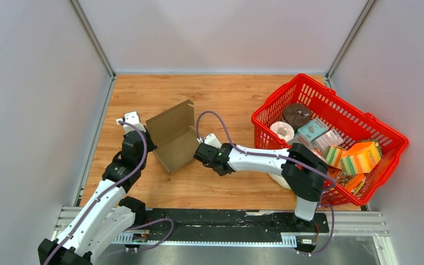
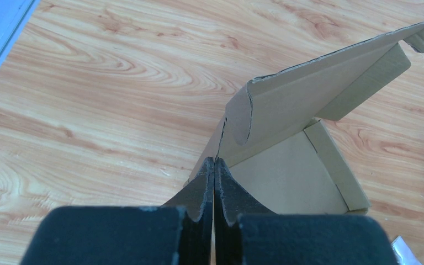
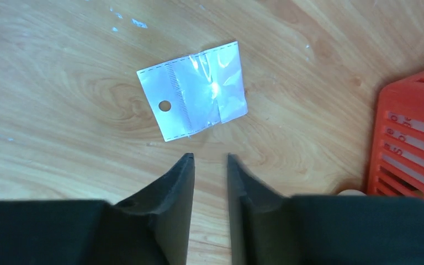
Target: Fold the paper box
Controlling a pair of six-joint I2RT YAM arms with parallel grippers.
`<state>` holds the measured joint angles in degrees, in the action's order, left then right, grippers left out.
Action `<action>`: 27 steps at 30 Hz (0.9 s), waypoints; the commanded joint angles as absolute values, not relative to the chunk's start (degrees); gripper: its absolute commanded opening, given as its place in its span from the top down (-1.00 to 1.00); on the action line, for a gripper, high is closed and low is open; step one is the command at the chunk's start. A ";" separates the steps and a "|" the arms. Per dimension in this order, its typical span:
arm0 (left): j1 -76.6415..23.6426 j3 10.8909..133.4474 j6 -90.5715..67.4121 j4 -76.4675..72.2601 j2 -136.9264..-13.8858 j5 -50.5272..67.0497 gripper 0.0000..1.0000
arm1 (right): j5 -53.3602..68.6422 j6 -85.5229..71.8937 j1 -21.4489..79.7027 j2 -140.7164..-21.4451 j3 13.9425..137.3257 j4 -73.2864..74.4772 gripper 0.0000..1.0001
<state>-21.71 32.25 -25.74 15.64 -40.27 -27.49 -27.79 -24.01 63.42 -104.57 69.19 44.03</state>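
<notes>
Your left gripper (image 2: 215, 163) pinches the paper box (image 2: 287, 176) wall tight; right gripper (image 3: 210, 158), beside the box, gapes slightly, holding nothing.

A red plastic basket (image 1: 279, 95) stood at the right edge of the wooden table (image 1: 226, 94), toward the far right corner; inside lay a dark round piece (image 1: 296, 115), a white roll (image 1: 282, 131), a teal carton (image 1: 312, 130) and striped sponges (image 1: 360, 157); a clear packet (image 3: 194, 97) with a punched hole lay flat on the wood, apart from the basket.
</notes>
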 commanded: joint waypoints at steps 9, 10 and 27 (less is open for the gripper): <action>-21.01 32.17 -26.46 14.68 -40.17 -28.12 1.00 | -13.56 -16.53 55.99 -97.03 70.14 36.14 -0.79; -21.01 32.08 -26.46 14.76 -40.25 -27.95 1.00 | -12.49 -14.26 55.55 -97.21 69.88 35.25 -0.80; -20.39 31.99 -27.07 14.50 -40.69 -27.07 1.00 | -5.54 -7.21 51.50 -108.10 71.37 36.65 -0.62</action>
